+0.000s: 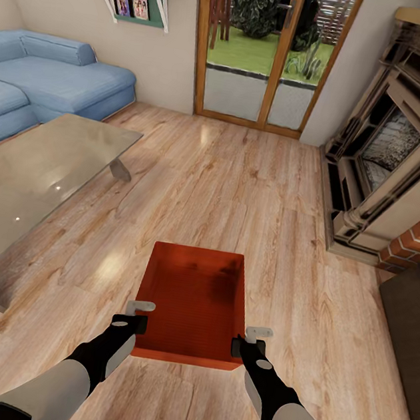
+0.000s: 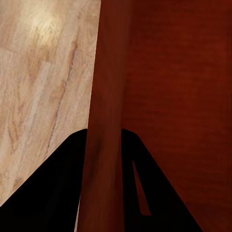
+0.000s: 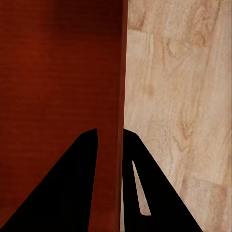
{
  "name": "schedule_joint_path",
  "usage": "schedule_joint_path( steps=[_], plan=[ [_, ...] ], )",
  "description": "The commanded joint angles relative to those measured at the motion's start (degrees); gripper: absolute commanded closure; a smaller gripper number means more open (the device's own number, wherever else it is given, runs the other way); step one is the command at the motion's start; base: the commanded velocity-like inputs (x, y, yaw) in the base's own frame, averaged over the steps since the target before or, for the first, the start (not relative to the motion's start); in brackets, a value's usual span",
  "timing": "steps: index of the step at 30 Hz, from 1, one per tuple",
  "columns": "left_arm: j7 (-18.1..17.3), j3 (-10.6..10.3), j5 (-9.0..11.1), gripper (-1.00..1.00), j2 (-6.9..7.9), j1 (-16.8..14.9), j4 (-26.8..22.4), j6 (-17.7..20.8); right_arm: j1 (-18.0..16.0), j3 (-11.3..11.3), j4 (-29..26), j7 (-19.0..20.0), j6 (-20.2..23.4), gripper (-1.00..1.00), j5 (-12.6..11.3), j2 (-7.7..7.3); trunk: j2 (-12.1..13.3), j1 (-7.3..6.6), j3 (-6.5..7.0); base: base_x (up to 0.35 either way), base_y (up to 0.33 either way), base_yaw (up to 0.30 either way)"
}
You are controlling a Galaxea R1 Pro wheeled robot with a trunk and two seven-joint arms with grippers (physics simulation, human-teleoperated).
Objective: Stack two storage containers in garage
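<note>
The robot holds an orange-red storage container (image 1: 192, 305) out in front of it above the wood plank floor (image 1: 252, 196), left gripper (image 1: 131, 321) clamped on its left wall, right gripper (image 1: 247, 345) on its right. A glass table (image 1: 33, 177) and blue sofa (image 1: 48, 78) stand to its left, the fireplace (image 1: 395, 143) to its right, glazed doors (image 1: 271, 51) ahead.
</note>
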Motion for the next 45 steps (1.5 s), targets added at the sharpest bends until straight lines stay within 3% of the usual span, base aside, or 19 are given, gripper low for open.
schedule_joint_path(
  steps=[1,15,45],
  plan=[
    [1.37,3.95,0.82,1.0,0.05,-0.02,0.0,0.47,-0.03,-1.65,-0.17,-0.37,-3.1,1.0,0.88,0.06,0.39,-0.23,0.15,0.0,0.0,0.0],
    [1.37,3.95,0.82,1.0,0.05,0.0,-0.06,0.33,-0.02,-1.73,-0.26,-0.51,-2.93,1.0,1.34,0.07,6.01,-3.3,2.75,0.0,0.0,0.0],
    [1.37,3.86,0.85,1.0,0.05,-0.01,-0.1,0.33,-0.02,-1.86,-0.26,-0.9,-2.92,1.0,1.29,0.06,18.04,-9.89,10.46,0.0,0.0,-0.054]
  ],
)
